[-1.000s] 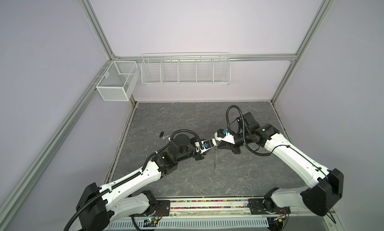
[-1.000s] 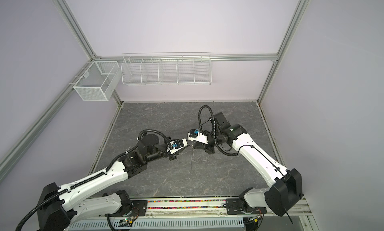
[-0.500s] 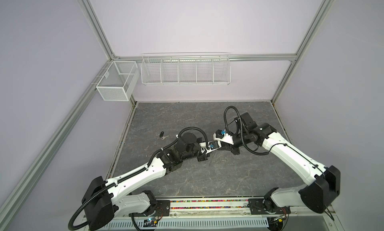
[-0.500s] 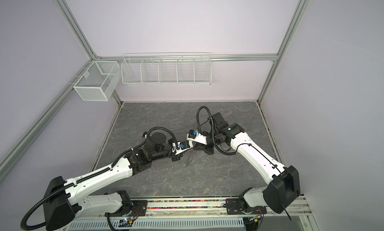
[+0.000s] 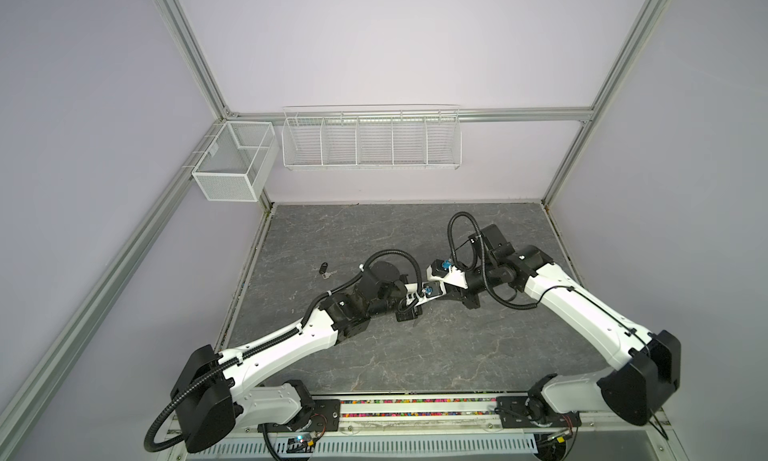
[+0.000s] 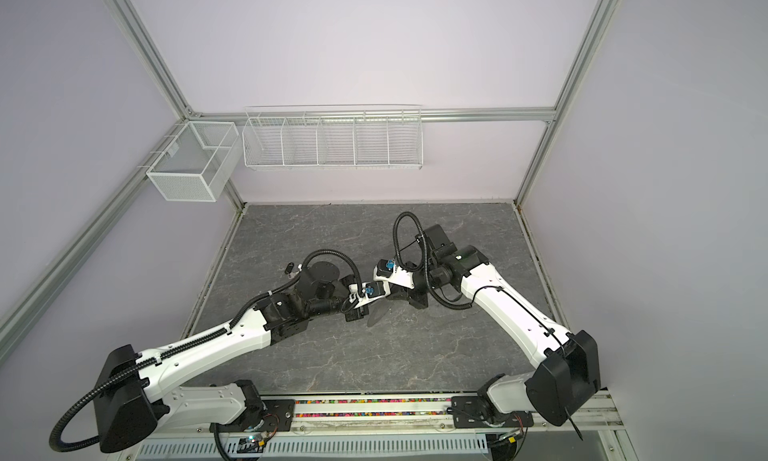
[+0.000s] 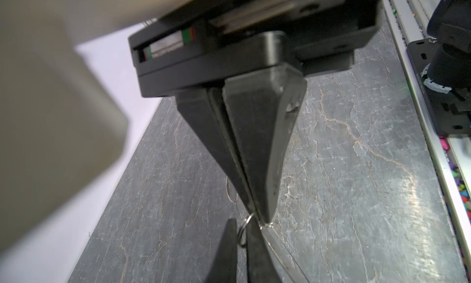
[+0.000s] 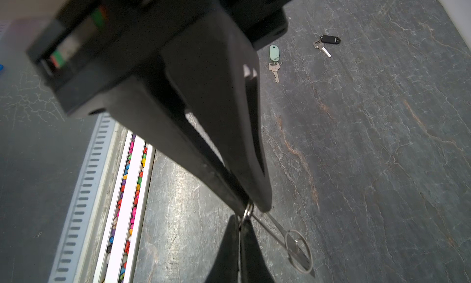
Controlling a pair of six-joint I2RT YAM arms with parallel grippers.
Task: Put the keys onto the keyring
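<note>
The keyring [image 8: 297,248] is thin grey metal hanging well above the tabletop, seen nearly edge-on. My right gripper [image 8: 239,220] is shut on it. My left gripper [image 7: 240,222] faces it tip to tip and is shut on a small wire loop [image 7: 243,230] of the keyring. In the right wrist view the left gripper [image 8: 257,207] comes in from the opposite side. Two keys lie flat on the table: one with a mint head [image 8: 274,59] and one with a black head [image 8: 328,43]. In both top views only the black one [image 5: 325,270] shows, and my left arm covers the mint one.
The dark slate table [image 5: 415,355] has a rail of coloured bits [image 5: 415,409] along its front edge. A mesh box [image 5: 232,164] and a wire basket rack [image 5: 370,139] hang at the back wall. Both arms cross the table's middle.
My left arm has shifted only a little beside the right gripper, and its jaws have closed on the wire loop. The right gripper has stayed shut on the keyring, almost still.
</note>
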